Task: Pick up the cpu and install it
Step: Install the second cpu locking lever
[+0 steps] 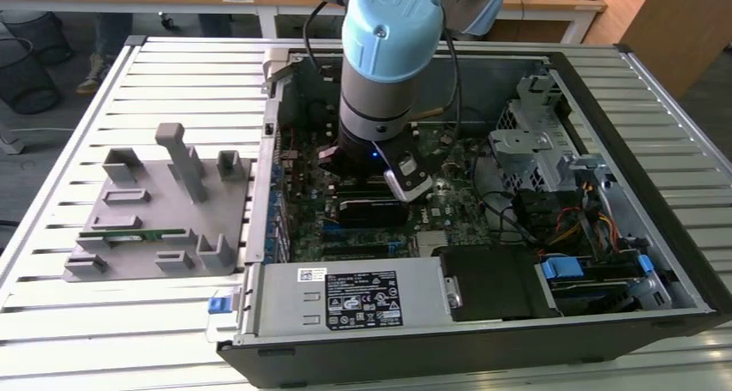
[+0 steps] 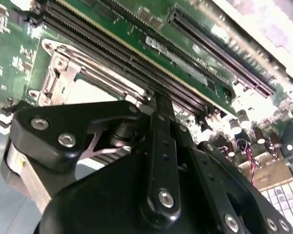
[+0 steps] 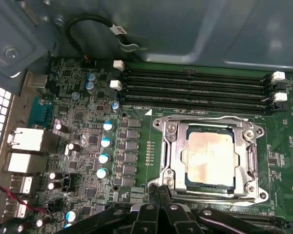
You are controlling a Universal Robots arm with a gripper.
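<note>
On a slatted metal table (image 1: pixel 103 322), an open desktop computer case (image 1: pixel 675 262) is laid on its side, with a grey parts fixture (image 1: pixel 137 211) placed beside it toward the exterior view's left. Inside the case, the green motherboard (image 3: pixel 88 141) is exposed, and the robot arm (image 1: pixel 383 57) is lowered over its middle. At the near edge of the case in the exterior view, the grey power supply (image 1: pixel 343 297) is seen, and a metal drive cage (image 1: pixel 537 142) is set toward the exterior view's right. Four long black memory slots (image 3: pixel 195 90) are seen empty in the first wrist view, just beside the metal socket frame (image 3: pixel 168 151). Within that frame the cpu (image 3: pixel 207 158) is seen lying flat in the socket, its shiny silver top facing up. The gripper (image 3: pixel 158 195) is held just beside the socket frame's edge, close above the board; its black fingers (image 2: pixel 158 146) are seen drawn tightly together, with nothing pinched between them. No contact between the gripper and the cpu is seen. A row of small blue-topped capacitors (image 3: pixel 105 148) is lined up beside the socket.
</note>
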